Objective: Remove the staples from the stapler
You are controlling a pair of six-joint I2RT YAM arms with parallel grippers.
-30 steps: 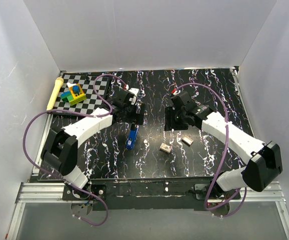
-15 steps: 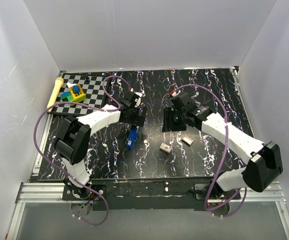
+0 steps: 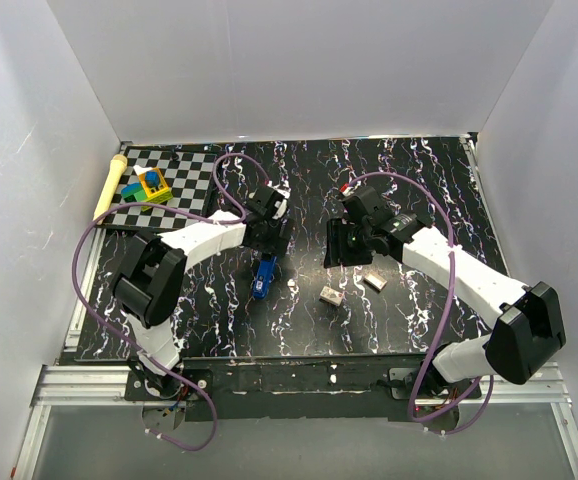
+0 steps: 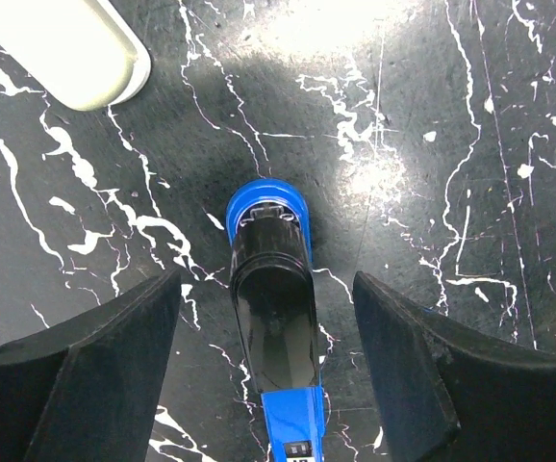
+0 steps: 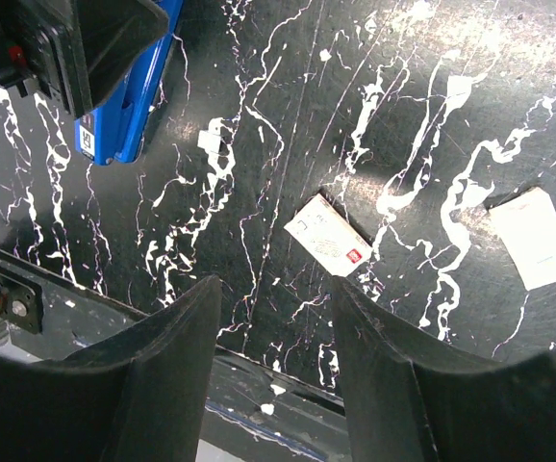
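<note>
The blue stapler (image 3: 262,276) lies closed on the black marbled table (image 3: 409,180), pointing toward the front edge. In the left wrist view it shows a glossy black top and a blue base (image 4: 273,298). My left gripper (image 3: 269,243) hovers over its far end, open, one finger on each side (image 4: 266,318), not touching it. My right gripper (image 3: 343,247) is open and empty to the stapler's right (image 5: 278,385). The right wrist view shows the stapler (image 5: 129,101) partly under the left gripper.
Two small white boxes (image 3: 331,296) (image 3: 374,282) lie right of the stapler, also in the right wrist view (image 5: 328,234) (image 5: 538,238). A checkered mat with toy blocks (image 3: 147,186) and a cream bar (image 3: 109,186) lie back left. A cream rounded shape (image 4: 81,48) shows top left.
The left arm has folded its elbow inward and its gripper has settled over the stapler's far end. The right gripper has barely moved. The stapler has not moved.
</note>
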